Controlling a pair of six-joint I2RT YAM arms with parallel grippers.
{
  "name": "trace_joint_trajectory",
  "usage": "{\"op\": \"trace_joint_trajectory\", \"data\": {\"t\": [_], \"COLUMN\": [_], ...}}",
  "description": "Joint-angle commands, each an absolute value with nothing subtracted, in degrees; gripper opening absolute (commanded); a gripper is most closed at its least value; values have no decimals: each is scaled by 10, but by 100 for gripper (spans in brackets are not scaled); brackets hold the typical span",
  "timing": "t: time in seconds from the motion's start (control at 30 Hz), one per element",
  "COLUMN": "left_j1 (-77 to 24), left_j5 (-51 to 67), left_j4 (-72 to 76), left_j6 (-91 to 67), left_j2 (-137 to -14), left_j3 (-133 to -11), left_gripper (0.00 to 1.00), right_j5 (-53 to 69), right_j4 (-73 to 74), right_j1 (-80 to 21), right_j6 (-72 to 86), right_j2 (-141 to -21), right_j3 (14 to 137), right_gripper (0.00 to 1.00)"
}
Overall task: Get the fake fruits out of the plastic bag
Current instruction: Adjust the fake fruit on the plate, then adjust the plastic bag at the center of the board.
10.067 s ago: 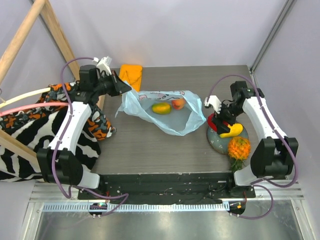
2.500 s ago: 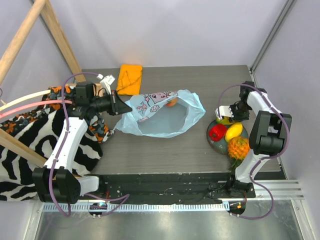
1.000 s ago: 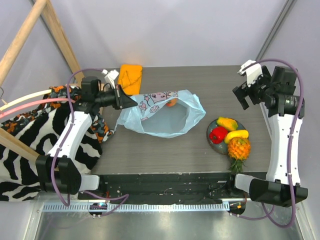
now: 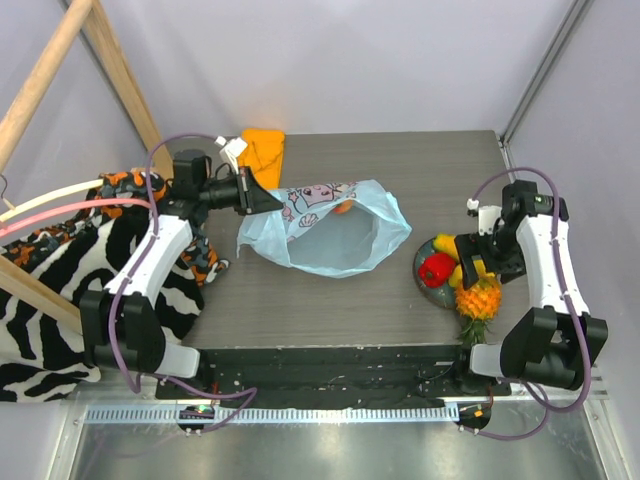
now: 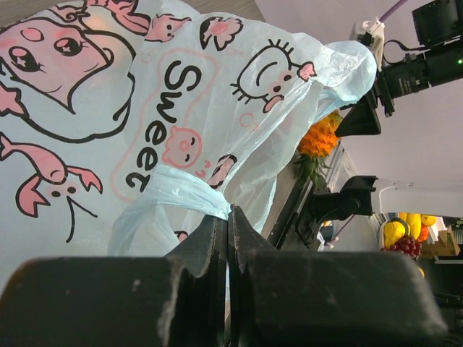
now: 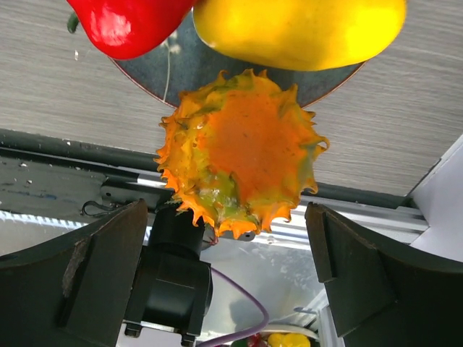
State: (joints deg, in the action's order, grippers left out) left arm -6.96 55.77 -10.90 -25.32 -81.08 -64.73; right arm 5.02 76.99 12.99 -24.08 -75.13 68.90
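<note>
Top view, plastic bag (image 4: 330,240): lies crumpled on the grey table (image 4: 400,160), left of centre. Its mouth gapes toward the near side, and pink cartoon prints show on its upper fold.
Top view, left gripper (image 4: 268,201): jaws pressed together, pinching the bag's upper left edge. The film is drawn toward it.
Top view, peach-coloured fruit (image 4: 343,207): inside the bag against its far wall, partly hidden by the printed fold.
Top view, plate (image 4: 424,282): dark and round, to the right of the bag and apart from it. It carries the red fruit (image 4: 436,268) and the yellow pieces (image 4: 452,244).
Top view, pineapple (image 4: 478,298): at the plate's near right edge, with its green crown pointing toward the arm bases.
Top view, right gripper (image 4: 470,268): hangs over the plate just beside the pineapple. How its jaws stand cannot be told from here.
Top view, cloths: a folded orange cloth (image 4: 263,155) lies at the far edge behind the bag. A zebra-striped cloth (image 4: 60,290) lies off the table's left side.
Left wrist view, fingers (image 5: 210,249): closed tight on a twisted strip of the bag. Film printed "Sweet" fills the left of the view, and the pineapple shows past the bag's edge.
Right wrist view, fingers (image 6: 87,282): spread wide, one on each side of the pineapple, neither touching it and nothing held.
Right wrist view, fruit: the pineapple is seen end-on in the middle, overlapping the plate's rim. The red fruit and a yellow piece sit on the plate beyond it.
</note>
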Motion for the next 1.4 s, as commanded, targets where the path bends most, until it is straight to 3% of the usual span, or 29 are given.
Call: {"op": "trace_joint_trajectory", "data": {"t": [0.0,0.33,0.47,0.57,0.67,0.77,1.1,1.37], "left_j1": [-71,-71,-71,-71,-71,-71,-71,-71], "left_j5": [577,576,577,580,584,588,595,597], "left_j4": [-82,-87,-88,-87,-86,-84,-75,-75], "left_j6": [-251,-247,-245,-246,-246,-246,-251,-254], "left_j2": [-817,-832,-837,-842,-846,-852,-857,-846], "left_j3": [-650,-662,-661,-660,-660,-659,-658,-646], "left_gripper": [1,0,0,0,0,0,0,0], "right_j5": [38,41,46,45,38,13,21,25], "right_j4": [860,794,799,824,864,864,861,844], "right_j1": [131,128,128,128,126,120,25,18], "right_j6": [-245,-236,-266,-297,-334,-382,-558,-604], "right_j2": [-759,-799,-796,-785,-780,-763,-741,-715], "right_j3": [670,639,669,704,743,762,741,749], "right_gripper": [100,100,59,38,26,22,24,53]}}
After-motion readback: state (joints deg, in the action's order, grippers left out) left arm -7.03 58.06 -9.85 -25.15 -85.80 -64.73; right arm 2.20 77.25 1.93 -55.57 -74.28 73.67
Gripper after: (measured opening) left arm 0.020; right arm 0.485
